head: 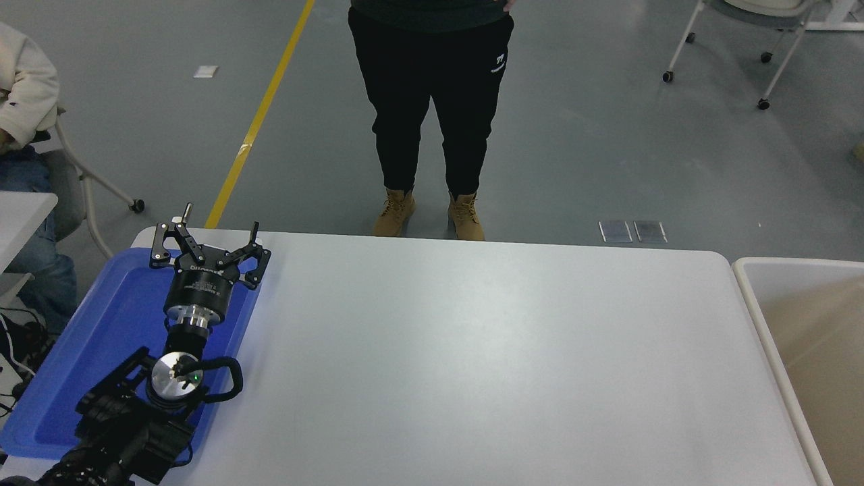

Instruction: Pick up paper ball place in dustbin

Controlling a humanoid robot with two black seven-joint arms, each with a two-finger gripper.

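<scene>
From where I stand, the white counter (472,351) stretches wide under the overhead light, and the paper ball is nowhere that I can see on it or around it. The left arm comes in from the lower left corner and lies over a flat blue tray (88,351) that sits on the counter's left end, its near corner running toward the edge. The left gripper (209,237) at the end of that arm points away toward the far side, its black fingers (162,243) spread wide apart with nothing between them; the fingertips reach past the tray's far rim, over the counter's far left corner. Behind the gripper a round black wrist body and a silver joint cap with a small green light sit above the tray. The right arm and its gripper do not show anywhere. At the far right the dustbin (763,324) stands just beside the counter's right edge, its white rounded rim close against it and its beige inner walls sloping down out of sight; what I can see of its inside shows only bare wall. Across the counter a person (432,101) in black trousers and tan boots stands on the grey floor, toes near the far edge. Another person (27,94) in a cream sleeve and jeans sits at the upper left, and a yellow floor line (260,115) runs diagonally past them.
</scene>
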